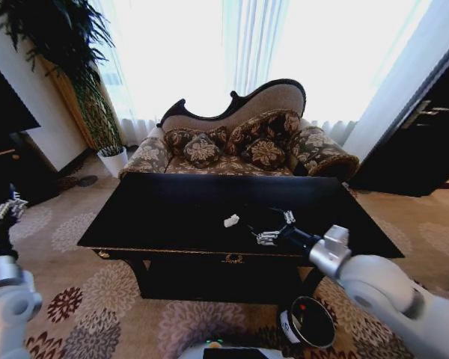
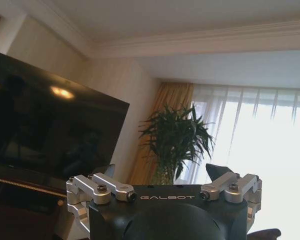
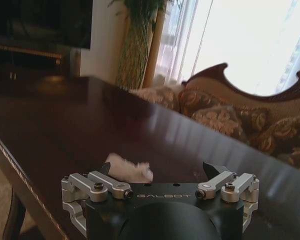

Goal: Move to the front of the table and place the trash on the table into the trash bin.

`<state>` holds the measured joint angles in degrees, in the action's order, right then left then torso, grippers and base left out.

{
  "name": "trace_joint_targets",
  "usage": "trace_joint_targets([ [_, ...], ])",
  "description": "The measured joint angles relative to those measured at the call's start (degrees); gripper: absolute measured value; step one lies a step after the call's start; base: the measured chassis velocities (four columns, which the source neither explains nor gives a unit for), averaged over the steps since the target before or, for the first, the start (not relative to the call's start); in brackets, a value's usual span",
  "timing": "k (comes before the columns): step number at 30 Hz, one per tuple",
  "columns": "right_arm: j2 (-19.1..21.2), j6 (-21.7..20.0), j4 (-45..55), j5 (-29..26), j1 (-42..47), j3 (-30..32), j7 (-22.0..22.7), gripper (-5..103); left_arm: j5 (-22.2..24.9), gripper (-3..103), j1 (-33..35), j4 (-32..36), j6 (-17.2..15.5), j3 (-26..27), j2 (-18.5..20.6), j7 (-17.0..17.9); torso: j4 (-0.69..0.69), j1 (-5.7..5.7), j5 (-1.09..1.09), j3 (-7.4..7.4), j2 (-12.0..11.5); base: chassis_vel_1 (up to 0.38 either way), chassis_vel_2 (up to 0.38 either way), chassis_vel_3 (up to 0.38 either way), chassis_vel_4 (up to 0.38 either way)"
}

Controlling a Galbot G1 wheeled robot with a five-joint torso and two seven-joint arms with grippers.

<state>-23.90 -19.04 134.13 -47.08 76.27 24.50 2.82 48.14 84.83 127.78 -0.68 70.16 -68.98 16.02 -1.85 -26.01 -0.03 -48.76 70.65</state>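
small lumpy white paper bit [image 1: 231,221] on glossy black table [image 1: 165,206].

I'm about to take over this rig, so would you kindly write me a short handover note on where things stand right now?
Right gripper: open, reached out low over the table, just beside a white paper bit, not holding it.
Left gripper: parked off the table's left side, raised, pointing at the room.
Trash bin: on the carpet by the table's front right, something with a red spot already inside.
Done: robot stands at the table's front.
Left: grasp the paper bit and drop it in the bin.
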Motion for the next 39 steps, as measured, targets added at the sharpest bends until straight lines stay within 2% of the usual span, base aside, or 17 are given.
trace_joint_targets([
  [3,0.3,0.3,-1.6,0.8,-2.2,-3.6,-0.1,100,-0.2,100,-0.2,0.1,-0.4,-0.5,-0.1,0.1,-0.01,0.0,0.02,0.0,0.0,0.0,0.0,0.0,0.0],
  [6,0.0,0.3,-3.6,0.3,-8.5,-10.7,-0.1,100,-1.0,100,-0.9,-0.2,-1.4,-1.1,-0.1,0.2,-0.01,0.01,0.04,0.01,0.0,0.0,0.0,0.0,0.0],
  [14,1.3,0.2,-5.7,-2.3,-17.8,-18.3,-0.1,100,-2.9,100,-2.0,-0.9,-2.3,-2.8,-0.5,0.2,0.0,0.0,0.01,0.0,0.0,0.0,0.0,0.0,0.0],
  [18,2.4,-1.7,-5.9,-3.8,-22.0,-22.1,1.0,100,-3.3,100,-2.4,-1.0,-2.4,-3.7,-0.8,0.2,-0.01,0.01,0.02,0.0,0.0,0.0,0.0,0.0,0.0],
  [23,3.6,-3.0,-7.4,-5.0,-31.7,-33.0,2.6,100,-3.9,100,-2.8,-3.0,-2.3,-4.2,-0.9,0.2,-0.01,0.01,0.01,0.0,0.0,0.0,0.0,0.0,0.0],
  [24,3.6,-3.0,-7.4,-5.0,-31.7,-33.0,2.6,100,-3.9,100,-2.8,-3.0,-2.3,-4.2,-0.9,0.2,-0.01,0.01,0.01,0.0,0.0,0.0,0.0,0.0,0.0],
  [32,-0.2,-3.0,-11.0,-5.8,-45.5,-48.7,2.9,100,-4.3,100,-3.0,-4.7,-1.7,-4.2,-1.1,0.2,0.0,0.0,0.02,0.0,0.0,0.0,0.0,0.0,0.0],
  [39,-2.3,-2.9,-13.3,-5.8,-49.8,-53.6,2.9,100,-4.5,100,-3.2,-6.0,-1.3,-4.1,-0.9,0.2,-0.01,0.01,0.01,0.01,0.0,0.0,0.0,0.0,0.0],
])
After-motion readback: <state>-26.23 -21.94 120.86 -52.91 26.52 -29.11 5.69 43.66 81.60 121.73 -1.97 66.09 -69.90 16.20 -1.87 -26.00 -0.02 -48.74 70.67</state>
